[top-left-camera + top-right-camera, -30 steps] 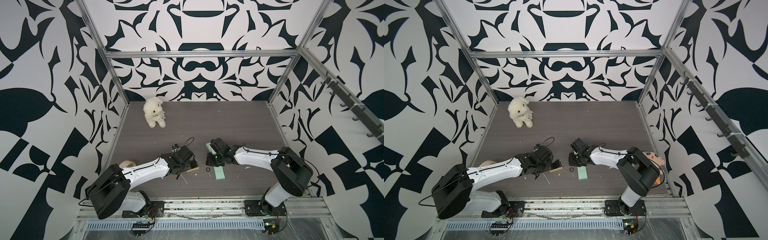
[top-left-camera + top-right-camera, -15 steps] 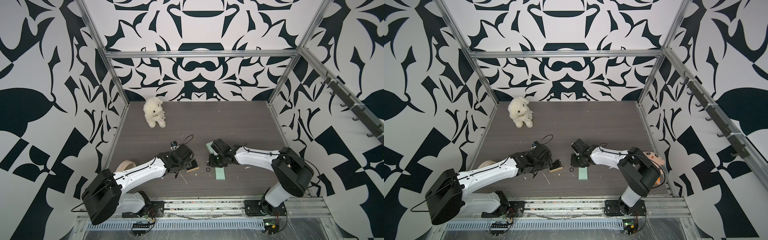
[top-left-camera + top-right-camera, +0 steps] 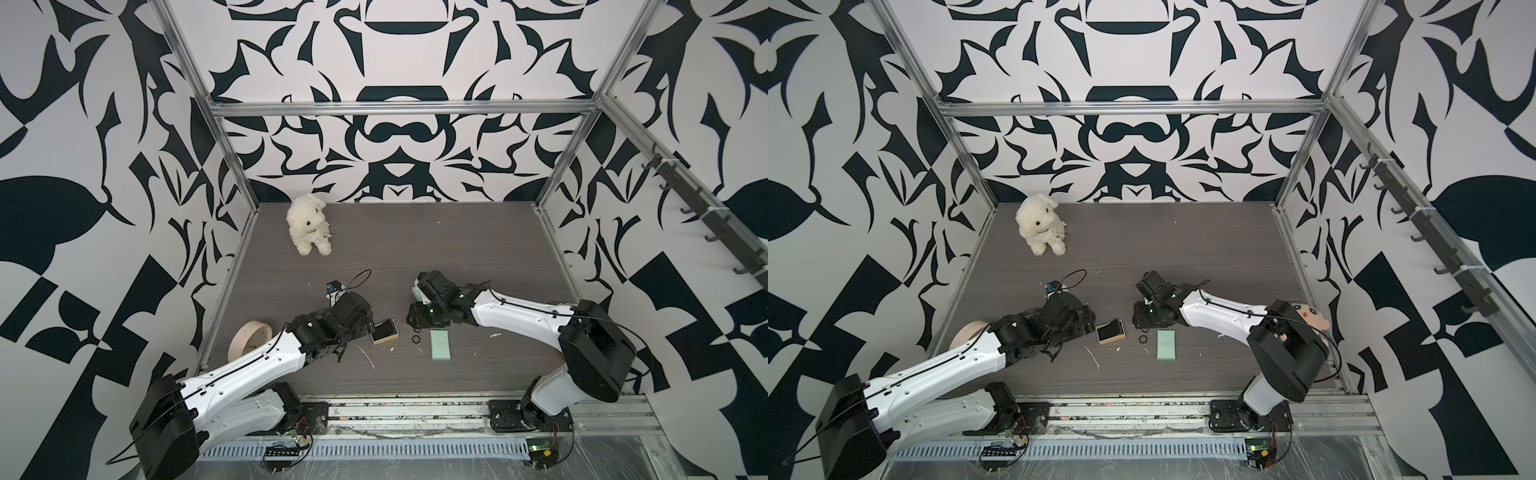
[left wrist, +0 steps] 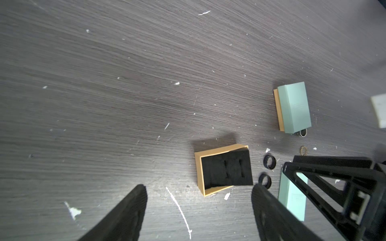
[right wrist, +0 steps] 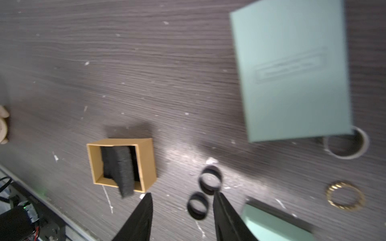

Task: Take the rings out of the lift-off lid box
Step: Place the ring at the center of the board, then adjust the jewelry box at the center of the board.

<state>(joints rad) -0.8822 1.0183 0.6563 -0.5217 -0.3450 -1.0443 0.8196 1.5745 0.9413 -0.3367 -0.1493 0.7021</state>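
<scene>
A white plush toy (image 3: 309,224) is seated near the far left corner of the dark wood-grain table (image 3: 457,249). A cream tape roll (image 3: 249,338) is located at the left table edge. White scraps (image 3: 368,357) are scattered near the front. A cartoon-faced toy (image 3: 1308,318) is partly visible at the right edge. A hook rail (image 3: 702,216) is mounted on the right wall.

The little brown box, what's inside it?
Inside the brown box sits only black foam with two empty slits; no ring is in them. Two black rings lie on the table beside it. The foam hides the box's bottom.
</scene>
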